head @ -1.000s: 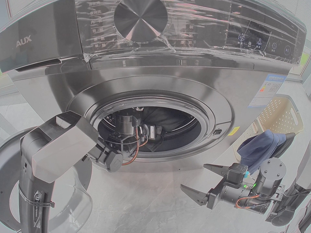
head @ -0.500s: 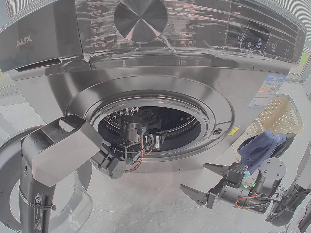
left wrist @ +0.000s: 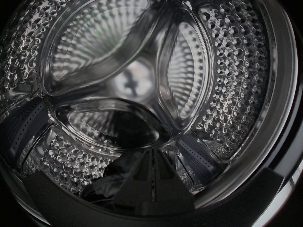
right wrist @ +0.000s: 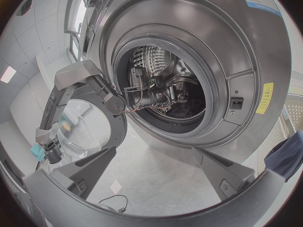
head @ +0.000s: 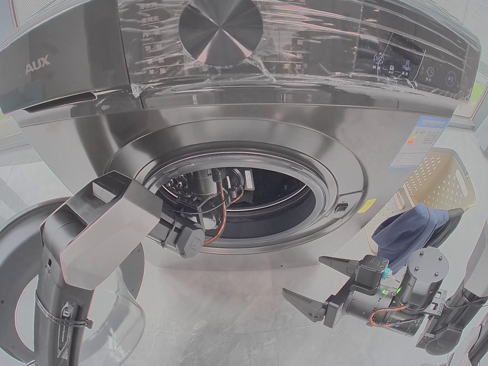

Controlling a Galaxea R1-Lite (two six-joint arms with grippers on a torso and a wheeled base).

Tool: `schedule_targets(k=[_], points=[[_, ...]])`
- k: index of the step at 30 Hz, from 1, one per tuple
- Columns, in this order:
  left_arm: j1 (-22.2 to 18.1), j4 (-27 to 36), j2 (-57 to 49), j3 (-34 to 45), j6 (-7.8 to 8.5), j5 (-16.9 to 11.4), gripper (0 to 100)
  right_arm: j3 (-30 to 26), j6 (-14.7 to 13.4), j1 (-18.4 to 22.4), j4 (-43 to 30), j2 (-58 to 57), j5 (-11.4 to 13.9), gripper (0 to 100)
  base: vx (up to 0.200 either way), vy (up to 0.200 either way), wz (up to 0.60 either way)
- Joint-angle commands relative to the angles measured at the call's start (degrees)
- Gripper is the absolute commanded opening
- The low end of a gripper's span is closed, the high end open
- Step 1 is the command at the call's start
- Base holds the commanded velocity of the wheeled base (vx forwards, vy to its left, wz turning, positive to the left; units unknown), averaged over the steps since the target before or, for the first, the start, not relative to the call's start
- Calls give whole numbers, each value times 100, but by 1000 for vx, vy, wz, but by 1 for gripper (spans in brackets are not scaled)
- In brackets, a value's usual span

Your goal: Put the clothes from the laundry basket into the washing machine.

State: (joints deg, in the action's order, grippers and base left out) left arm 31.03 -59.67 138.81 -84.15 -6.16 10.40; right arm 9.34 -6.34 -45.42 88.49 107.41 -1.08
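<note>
The grey washing machine (head: 244, 123) stands with its round door (head: 15, 260) swung open to the left. My left arm reaches through the opening, its wrist (head: 203, 189) just inside the drum. In the left wrist view my left gripper (left wrist: 153, 155) is shut, its tips bare against the drum's wall. A dark garment (left wrist: 107, 177) lies on the drum's floor beside the fingers, and as dark cloth (right wrist: 186, 109) through the opening. My right gripper (head: 303, 278) hangs open over the floor, empty. A blue garment (head: 406, 230) drapes over the laundry basket (head: 442, 179).
The cream perforated basket stands against the machine's right side, behind my right arm. Bare grey floor (head: 229, 311) lies between the machine and my right gripper. A thin cable (right wrist: 113, 200) lies on the floor.
The left wrist has risen and gone further into the drum. The dark cloth that spread across the opening a second ago has dropped out of the head view. The right arm has kept still.
</note>
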Motion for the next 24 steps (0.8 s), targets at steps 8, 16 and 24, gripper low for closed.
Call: schedule_targets(k=[8, 16, 24], points=[[-53, -71, 225, -224, -44, 50, 0, -2, 1, 16, 1, 8, 3, 100, 0, 0, 0], [62, 123, -241, 487, -88, 147, 100, -11, 1, 25, 1, 8, 3, 100, 0, 0, 0], [598, 334, -1586, 2632, -61, 138, 100, -37, 1, 33, 1, -1, 12, 100, 0, 0, 0]])
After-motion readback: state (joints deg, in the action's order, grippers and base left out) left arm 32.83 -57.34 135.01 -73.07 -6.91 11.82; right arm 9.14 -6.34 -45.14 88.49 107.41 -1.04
